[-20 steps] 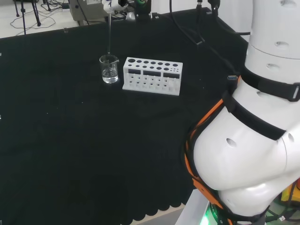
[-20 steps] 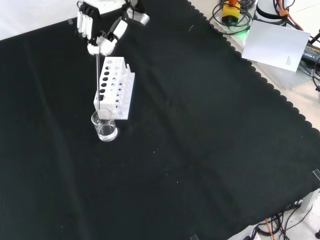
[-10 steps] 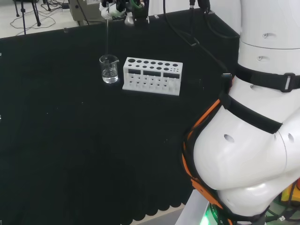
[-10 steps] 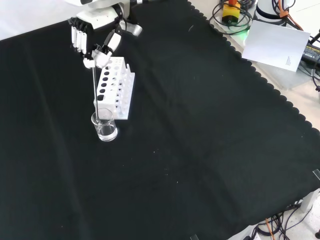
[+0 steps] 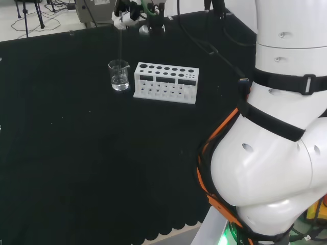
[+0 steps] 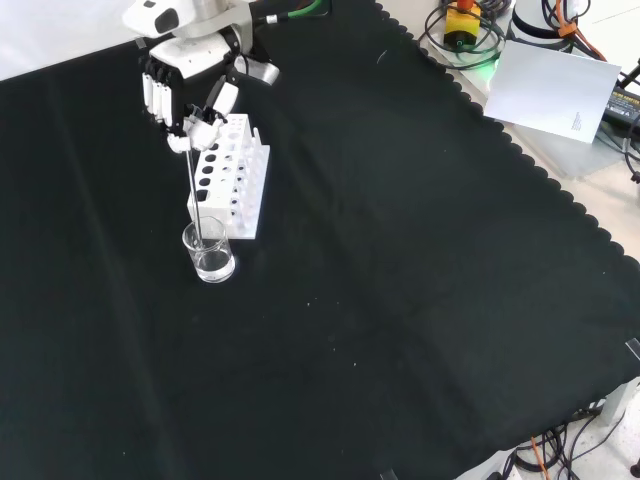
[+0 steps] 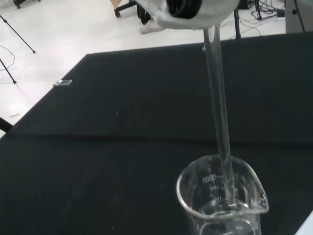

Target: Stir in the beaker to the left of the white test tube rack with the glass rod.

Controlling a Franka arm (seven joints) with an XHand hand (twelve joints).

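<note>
A small clear glass beaker [image 5: 119, 75] [image 6: 212, 252] [image 7: 222, 198] with a little clear liquid stands on the black cloth, just left of the white test tube rack [image 5: 165, 82] [image 6: 230, 176] in the head view. The hand [image 6: 185, 85] [image 5: 126, 15] hangs above the beaker, its fingers and thumb pinched on the top of a thin glass rod [image 6: 193, 190] [image 5: 120, 43] [image 7: 218, 107]. The rod hangs nearly upright. In the wrist view its lower end reaches inside the beaker.
The arm's big white links [image 5: 276, 132] stand at the right of the head view. Cables and a sheet of paper [image 6: 555, 90] lie beyond the cloth's scalloped edge at the front view's upper right. Open black cloth spreads around the beaker and rack.
The hand has come down with the rod over the last second, so the rod's end now sits lower in the beaker. Beaker and rack have stayed put.
</note>
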